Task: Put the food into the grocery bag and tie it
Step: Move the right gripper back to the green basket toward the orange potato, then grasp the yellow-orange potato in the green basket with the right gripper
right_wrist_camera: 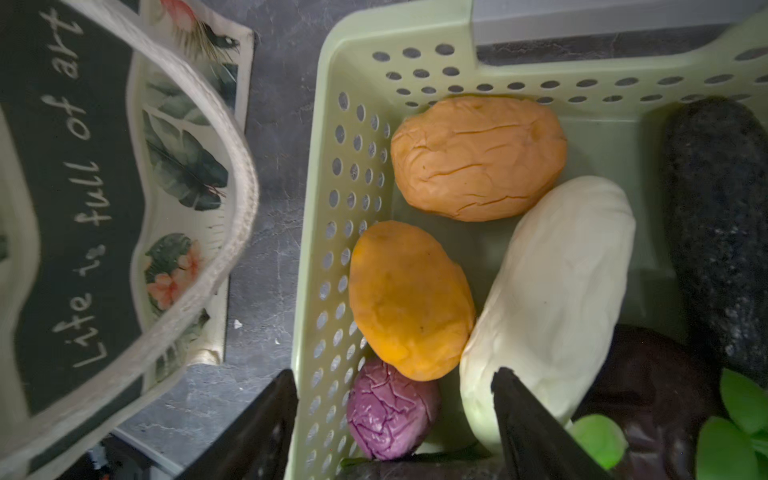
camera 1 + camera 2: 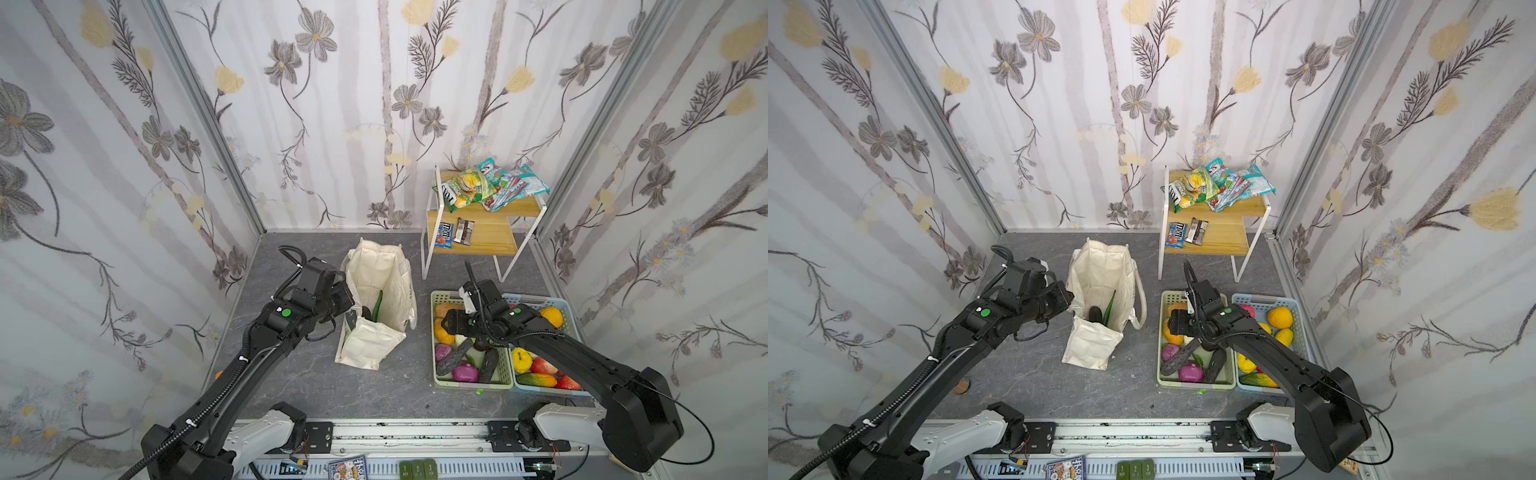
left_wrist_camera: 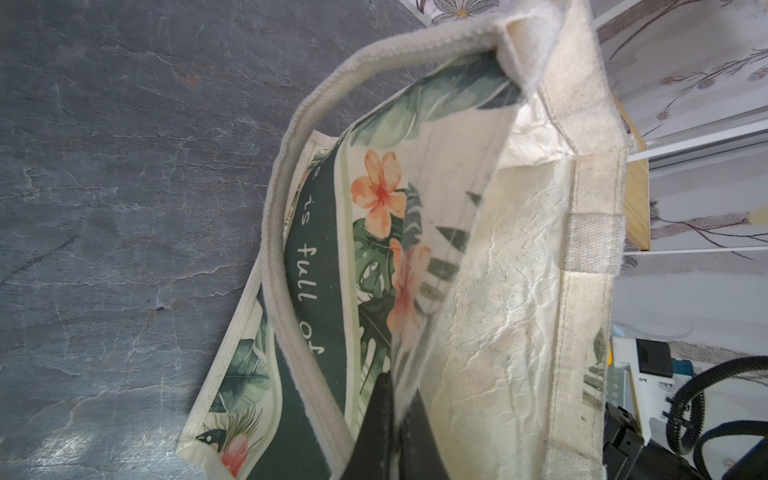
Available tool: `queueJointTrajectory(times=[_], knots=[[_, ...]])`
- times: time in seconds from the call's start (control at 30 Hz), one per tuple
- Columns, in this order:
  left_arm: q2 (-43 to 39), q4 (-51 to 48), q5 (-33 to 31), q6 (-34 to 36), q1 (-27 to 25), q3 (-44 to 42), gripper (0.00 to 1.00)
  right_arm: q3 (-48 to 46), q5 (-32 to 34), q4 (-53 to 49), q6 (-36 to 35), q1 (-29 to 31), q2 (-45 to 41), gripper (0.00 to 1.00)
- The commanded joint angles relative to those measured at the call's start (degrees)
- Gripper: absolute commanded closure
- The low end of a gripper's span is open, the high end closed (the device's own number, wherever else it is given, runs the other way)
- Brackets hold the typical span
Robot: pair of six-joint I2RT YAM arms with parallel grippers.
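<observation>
Two foods lie inside the bag (image 2: 370,266): a green stalk (image 2: 377,305) leaning on its wall and a dark avocado (image 2: 366,312) just beside it. We see the bag standing open at the middle of both top views, on the grey desk (image 2: 311,374). In the left wrist view a handle (image 3: 286,257) loops across its printed side. The left jaws are together, clamped on the bag's fabric at the left of its rim.

Right of the bag and apart from it sits the green basket (image 2: 440,296), with the blue basket (image 2: 536,299) just beside it on the right. The right jaws hang over the green basket's left half, spread apart and holding nothing. In the right wrist view one jaw stands over the basket's wall and the other over a white vegetable (image 1: 548,299). Between and beyond them lie a small onion (image 1: 390,409), an orange piece (image 1: 409,299) and a potato (image 1: 478,158). A large onion (image 2: 465,372) lies at the basket's lower end.

In the upper right of both top views, a wooden shelf (image 2: 490,239) carries the yellow-green packet (image 2: 467,187) beside teal packets (image 2: 528,185).
</observation>
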Motion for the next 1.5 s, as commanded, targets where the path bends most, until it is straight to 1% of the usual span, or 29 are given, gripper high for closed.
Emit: queueJointTrajectory(times=[0.0,0.07,0.27,0.43,0.6,0.67,1.0,1.1,1.33,1.47], knots=[[-0.2,-0.3,-0.6,-0.4,0.0,-0.2,1.00,0.5,5.9,2.9,-6.3,2.4,2.8,0.24],[-0.4,-0.4,-0.7,-0.3,0.0,-0.2,1.00,0.3,8.0,3.3,-8.5,3.3,3.6,0.23],[-0.8,-0.7,-1.0,-0.2,0.0,-0.5,1.00,0.6,11.4,3.1,-14.3,4.0,5.2,0.22],[-0.8,-0.7,-1.2,-0.2,0.0,-0.7,1.00,1.5,11.0,3.4,-17.5,5.1,7.1,0.22],[-0.8,-0.7,-1.3,-0.3,0.0,-0.8,1.00,2.1,11.7,3.7,-18.7,5.8,8.3,0.22],[-0.9,-0.7,-1.2,-0.3,0.0,-0.9,1.00,2.7,12.0,3.2,-19.3,5.9,10.9,0.22],[-0.9,-0.7,-0.7,-0.3,0.0,-0.9,1.00,2.1,12.0,6.8,-19.1,5.9,14.2,0.22],[-0.8,-0.6,-0.7,-0.3,0.0,-0.8,1.00,1.4,12.3,7.3,-19.1,5.9,15.0,0.26],[-0.7,-0.8,-1.0,-0.3,0.0,-0.5,1.00,0.7,11.0,7.3,-17.5,5.9,13.4,0.45],[-0.6,-0.8,-1.0,-0.3,-0.1,-0.3,1.00,1.6,10.9,5.3,-15.9,5.7,10.1,0.46]])
